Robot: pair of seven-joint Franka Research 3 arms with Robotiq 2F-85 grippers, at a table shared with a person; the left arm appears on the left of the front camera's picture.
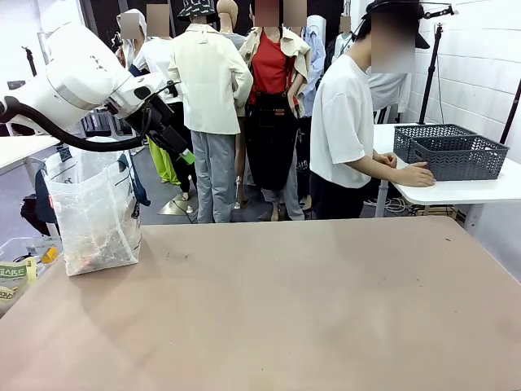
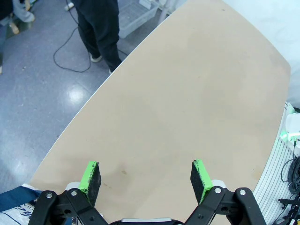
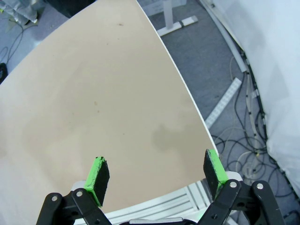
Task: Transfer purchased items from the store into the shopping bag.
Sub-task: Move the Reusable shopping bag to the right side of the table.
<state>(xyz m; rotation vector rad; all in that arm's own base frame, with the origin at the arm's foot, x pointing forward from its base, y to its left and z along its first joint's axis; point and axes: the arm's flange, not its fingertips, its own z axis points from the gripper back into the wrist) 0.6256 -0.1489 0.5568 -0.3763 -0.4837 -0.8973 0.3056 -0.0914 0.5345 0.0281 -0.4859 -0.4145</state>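
Note:
The shopping bag (image 1: 94, 213), translucent whitish plastic, stands upright on the tan table (image 1: 293, 309) at its far left. Small goods (image 1: 99, 248) show dimly through its lower part, too blurred to name. My left gripper (image 1: 184, 153) hangs in the air above and to the right of the bag. In the left wrist view the left gripper (image 2: 146, 176) is open and holds nothing, high over the bare table, with a corner of the bag and a dark blue handle (image 2: 14, 200) at the bottom left. My right gripper (image 3: 156, 171) is open over the table's edge, holding nothing.
A person in a white T-shirt (image 1: 346, 122) stands beyond the table's far edge, turned to a white side table (image 1: 456, 191) with hands resting (image 1: 415, 174) on it beside two dark grey lattice baskets (image 1: 456, 155). Packets (image 1: 12, 275) lie off the table's left side. Cables (image 3: 248, 154) lie on parts of the floor.

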